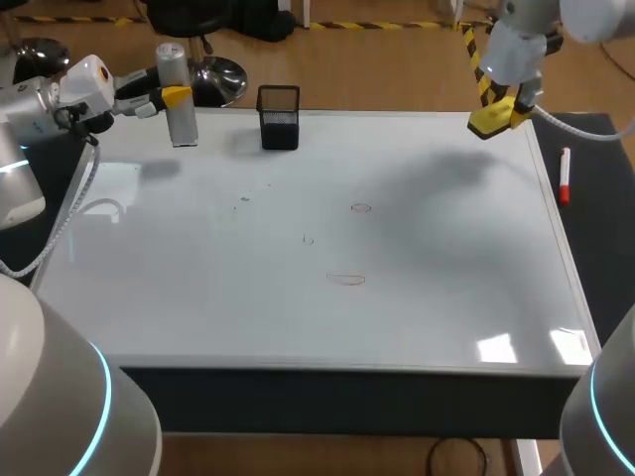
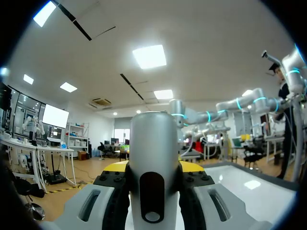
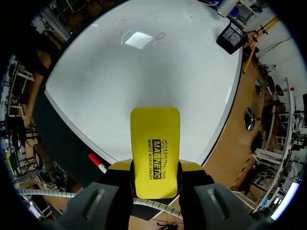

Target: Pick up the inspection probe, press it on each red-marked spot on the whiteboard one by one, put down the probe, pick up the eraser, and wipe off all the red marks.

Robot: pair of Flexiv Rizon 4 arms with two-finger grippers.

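Whiteboard (image 1: pixel 298 327) lies flat, covers most of dark worktop (image 1: pixel 598 258); glossy, light glare near front right corner, soft shadow across right half. Left arm (image 1: pixel 40 109) enters at far left; right arm (image 1: pixel 521 45) comes down at far right. Left pincer (image 1: pixel 171 97) clamped on both sides of probe (image 1: pixel 182 124), a silver cylinder held upright at board's far left corner; its base is clear of the board. Left wrist view: probe (image 2: pixel 153 143) fills the gap between the fingers. Black mesh cup (image 1: pixel 279 117) stands on far edge, just beside probe. Right pincer (image 1: pixel 496 117) pinching yellow eraser (image 3: pixel 155 143) above far right corner, clear of surface. Red-capped marker (image 1: pixel 565 177) lies on worktop strip beside board's right edge. Faint red marks mid-board: one loop (image 1: pixel 360 207), one longer oval (image 1: pixel 346 280), apart.
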